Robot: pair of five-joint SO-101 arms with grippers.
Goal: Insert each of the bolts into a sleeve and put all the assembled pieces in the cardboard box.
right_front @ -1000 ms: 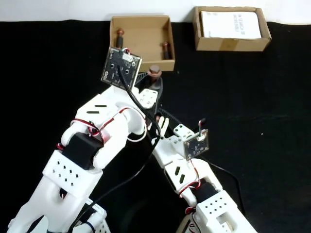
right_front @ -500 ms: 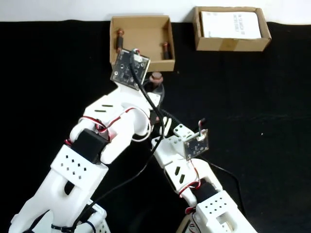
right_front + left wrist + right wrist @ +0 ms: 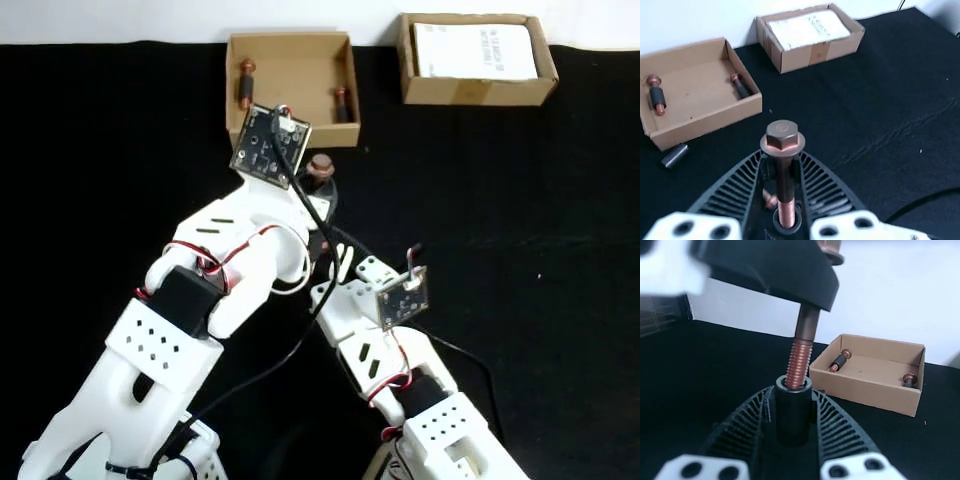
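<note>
Left gripper: fingers closed on the shank of a bolt, held upright with its hexagonal head on top. Right gripper: fingers closed on a black sleeve, held upright directly beneath the bolt. The bolt's threaded tip sits in the sleeve's mouth. In the high view, both are just in front of the box's near wall. Two assembled pieces lie in the box, one at each side. A loose sleeve lies on the table beside the box.
</note>
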